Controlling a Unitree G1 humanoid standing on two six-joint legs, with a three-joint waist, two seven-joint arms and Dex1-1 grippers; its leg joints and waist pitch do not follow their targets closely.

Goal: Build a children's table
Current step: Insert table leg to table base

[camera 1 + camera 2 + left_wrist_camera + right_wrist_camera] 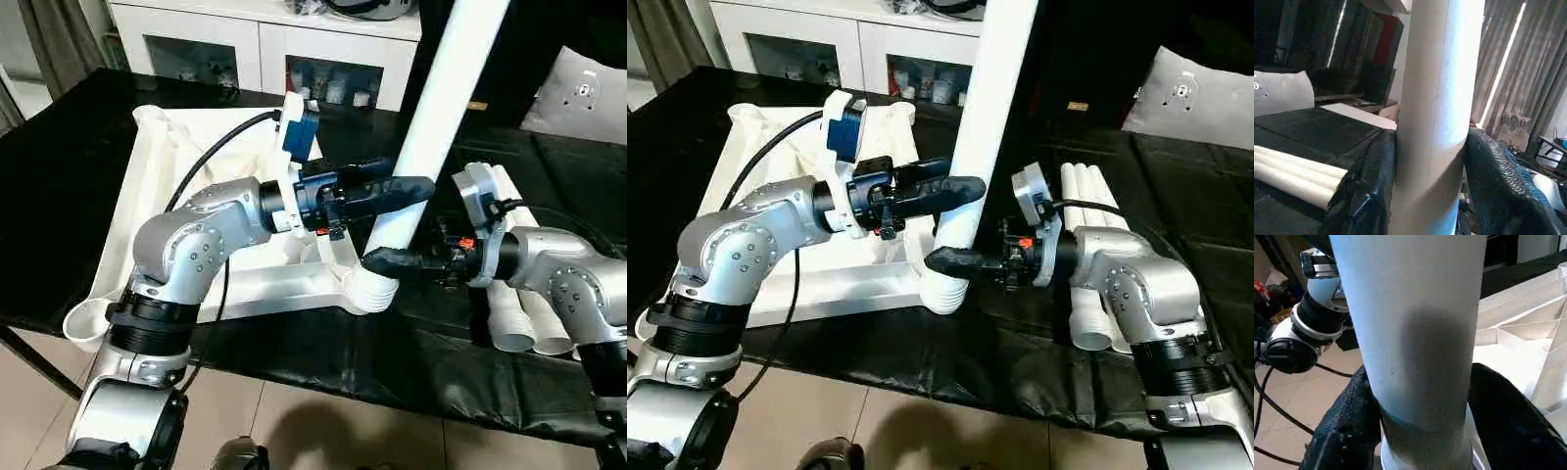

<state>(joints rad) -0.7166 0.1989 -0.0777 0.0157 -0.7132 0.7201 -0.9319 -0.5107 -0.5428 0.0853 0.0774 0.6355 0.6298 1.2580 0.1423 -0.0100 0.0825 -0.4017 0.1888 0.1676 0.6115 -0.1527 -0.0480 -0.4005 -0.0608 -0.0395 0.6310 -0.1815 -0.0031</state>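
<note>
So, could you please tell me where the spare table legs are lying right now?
The spare legs lie side by side on the black work table, on the robot's right, just behind its right forearm and right of the upright leg.

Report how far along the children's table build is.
Done: none of the legs shows as finished. In hand: one leg stands upright in the near corner socket of the upside-down top; the left gripper is clamped on it, the right gripper flanks its base. Left: three legs lying on the black table.
</note>
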